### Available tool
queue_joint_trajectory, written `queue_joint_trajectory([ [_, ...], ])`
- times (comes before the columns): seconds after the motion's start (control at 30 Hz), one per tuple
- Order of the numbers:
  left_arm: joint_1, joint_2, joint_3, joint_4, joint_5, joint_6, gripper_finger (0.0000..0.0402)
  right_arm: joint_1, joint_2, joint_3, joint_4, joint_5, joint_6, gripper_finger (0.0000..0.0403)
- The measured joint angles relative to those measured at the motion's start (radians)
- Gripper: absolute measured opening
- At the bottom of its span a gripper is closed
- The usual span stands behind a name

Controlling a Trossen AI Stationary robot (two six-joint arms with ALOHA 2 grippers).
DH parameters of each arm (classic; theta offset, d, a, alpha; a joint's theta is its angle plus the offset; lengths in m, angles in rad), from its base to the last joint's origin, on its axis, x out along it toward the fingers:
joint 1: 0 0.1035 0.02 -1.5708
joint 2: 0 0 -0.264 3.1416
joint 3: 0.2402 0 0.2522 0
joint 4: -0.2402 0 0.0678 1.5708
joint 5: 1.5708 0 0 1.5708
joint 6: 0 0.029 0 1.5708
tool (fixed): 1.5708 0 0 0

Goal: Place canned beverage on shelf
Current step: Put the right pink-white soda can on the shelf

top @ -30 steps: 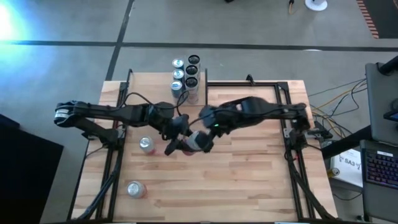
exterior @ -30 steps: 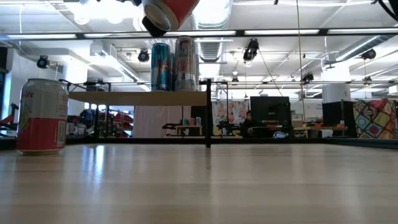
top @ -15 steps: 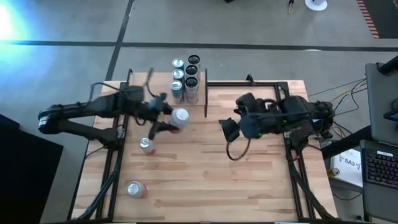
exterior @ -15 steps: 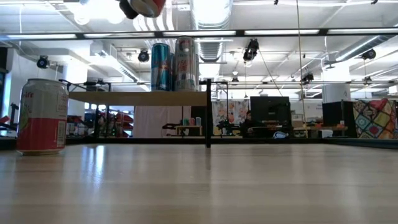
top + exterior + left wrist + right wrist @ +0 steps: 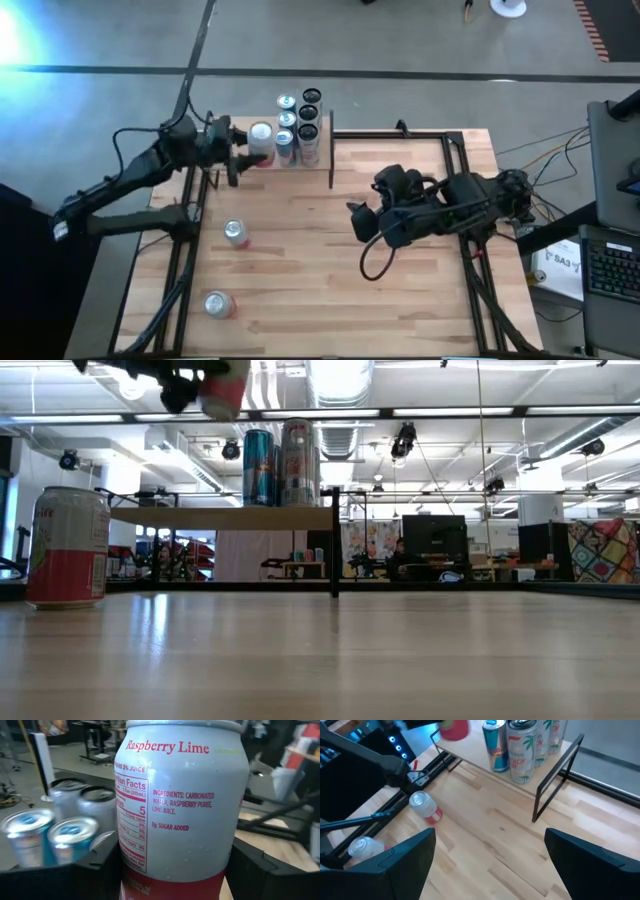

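My left gripper (image 5: pixel 252 148) is shut on a white-and-red "Raspberry Lime" can (image 5: pixel 182 805) and holds it high above the left part of the shelf (image 5: pixel 262 160), a light-wood board with dark end panels. In the low view the can (image 5: pixel 222 388) is well above the shelf board (image 5: pixel 225 517). Several cans (image 5: pixel 298 122) stand on the shelf's right end. My right gripper (image 5: pixel 362 222) is open and empty over the table's middle right. My left gripper pinches the can's lower side walls (image 5: pixel 128 862) between its two fingers (image 5: pixel 95 867), one on each side. The fingers come level from the table's left side. The can stands upright in the hold, lifted clear of the shelf and table.
Two more red-and-white cans stand on the table left of centre, one (image 5: pixel 236 233) nearer the shelf, one (image 5: pixel 218 303) by the near edge. The shelf's dark right end panel (image 5: pixel 331 150) stands beside the shelved cans. Bare wood (image 5: pixel 420 290) lies near and right.
My left gripper has carried the can from the table's middle toward the far left, up over the shelf's left part, and the can has turned from tilted to upright. My right gripper has left the can and drawn back toward the table's right edge.
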Motion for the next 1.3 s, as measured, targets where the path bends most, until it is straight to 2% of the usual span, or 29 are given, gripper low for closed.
queue_joint_trajectory([
  [0.23, 0.303, 0.019, -0.184, 0.339, 0.263, -0.051, 0.0226, 0.031, 0.000, 0.000, 0.000, -0.004, 0.039, 0.0364],
  [0.37, 0.455, 0.094, -0.269, 0.533, 0.440, -0.083, 0.0225, 0.049, 0.000, 0.000, 0.001, -0.006, 0.050, 0.0364],
  [0.47, 0.527, 0.182, -0.298, 0.648, 0.512, -0.082, 0.0221, 0.048, 0.000, 0.000, 0.001, -0.006, 0.049, 0.0364],
  [0.6, 0.565, 0.308, -0.285, 0.689, 0.524, -0.039, 0.0220, 0.047, 0.000, 0.000, -0.001, -0.005, 0.048, 0.0364],
  [0.77, 0.579, 0.457, -0.207, 0.697, 0.539, 0.037, 0.0220, 0.047, 0.000, 0.000, -0.023, -0.006, 0.068, 0.0363],
  [1.0, 0.631, 0.642, -0.090, 0.698, 0.739, 0.040, 0.0218, 0.048, 0.000, 0.000, -0.055, -0.020, 0.128, 0.0363],
  [1.17, 0.651, 0.713, -0.064, 0.697, 0.803, 0.052, 0.0217, 0.047, 0.000, 0.000, -0.055, -0.031, 0.125, 0.0363],
  [1.3, 0.654, 0.728, -0.077, 0.697, 0.805, 0.112, 0.0217, 0.037, -0.004, 0.000, -0.056, -0.033, 0.102, 0.0363],
])
